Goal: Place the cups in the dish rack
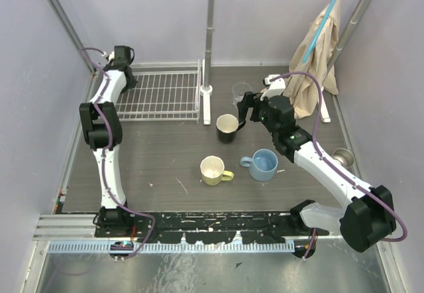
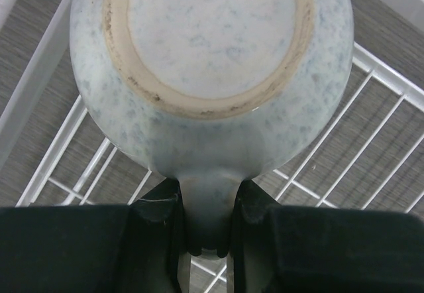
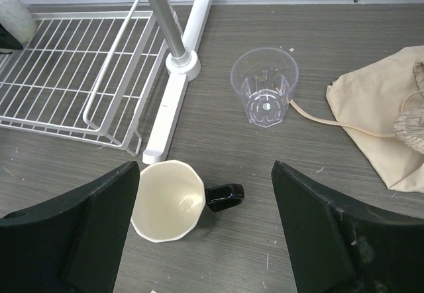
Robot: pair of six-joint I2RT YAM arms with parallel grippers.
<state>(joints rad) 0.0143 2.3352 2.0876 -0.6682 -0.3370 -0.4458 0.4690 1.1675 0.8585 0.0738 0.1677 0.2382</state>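
The pale speckled mug (image 2: 212, 74) runs off the left wrist view's top; a black finger (image 3: 86, 227) covers the black mug's (image 3: 171, 200) edge

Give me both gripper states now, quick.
Left gripper: closed on the handle of the pale speckled mug, over the dish rack.
Right gripper: open, empty, fingers spread above the black mug.

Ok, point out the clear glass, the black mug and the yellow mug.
clear glass (image 3: 265, 105): right wrist view, its base.
black mug (image 3: 168, 200): right wrist view, its cream inside.
yellow mug (image 1: 212, 168): top external view, its inside.
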